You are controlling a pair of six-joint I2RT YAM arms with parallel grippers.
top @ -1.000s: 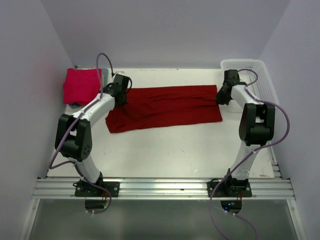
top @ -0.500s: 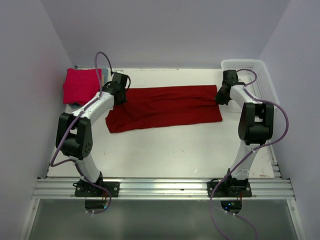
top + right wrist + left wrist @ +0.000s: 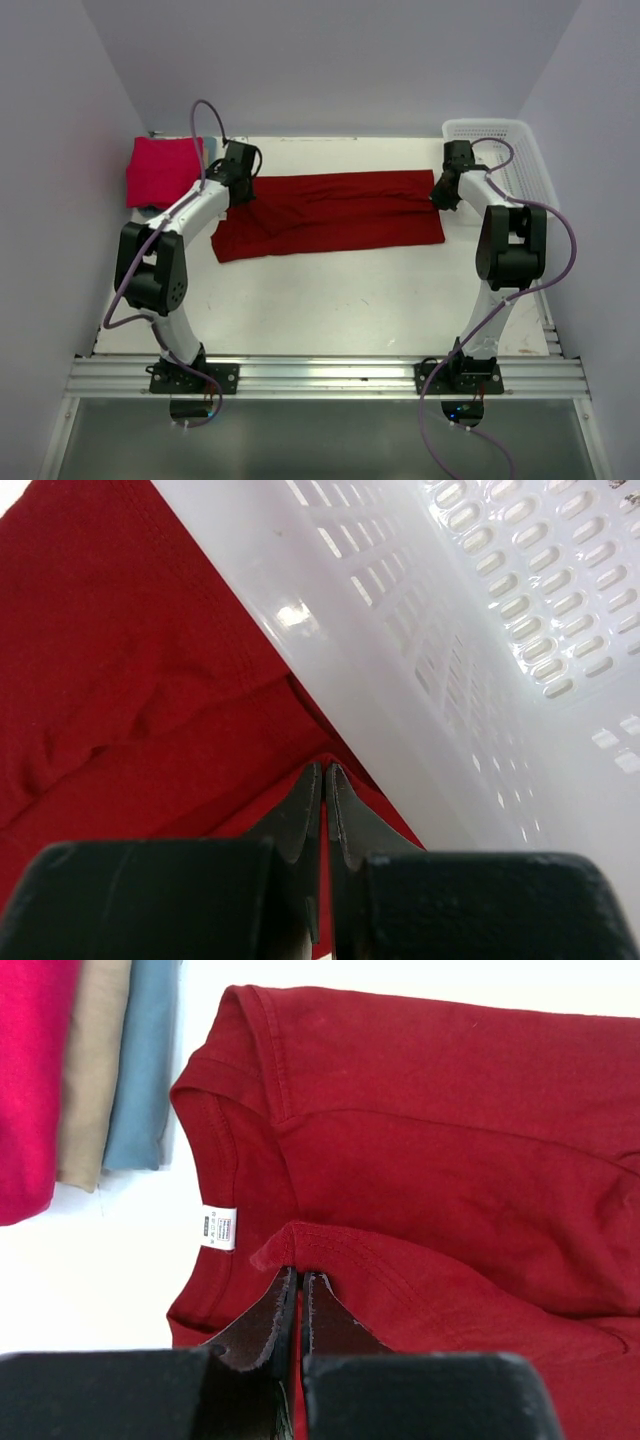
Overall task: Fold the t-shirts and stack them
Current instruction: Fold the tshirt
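The dark crimson t-shirt (image 3: 330,212) lies stretched sideways across the table, folded lengthwise. My left gripper (image 3: 238,192) is shut on the folded-over hem at its left end (image 3: 300,1250), near the collar and white label (image 3: 218,1227). My right gripper (image 3: 440,196) is shut on the cloth at its right end (image 3: 322,768), beside the basket wall. The pinkish-red t-shirt (image 3: 160,170) lies folded at the back left on a stack; in the left wrist view its edge (image 3: 30,1080) lies over a tan layer (image 3: 95,1070) and the blue-grey t-shirt (image 3: 140,1070).
The white mesh basket (image 3: 510,150) stands at the back right, its wall (image 3: 450,660) close against my right gripper. Bare white table (image 3: 340,300) lies in front of the crimson shirt. Walls close in on both sides.
My left gripper has moved a little away from me with the shirt's left end. The right gripper has barely moved.
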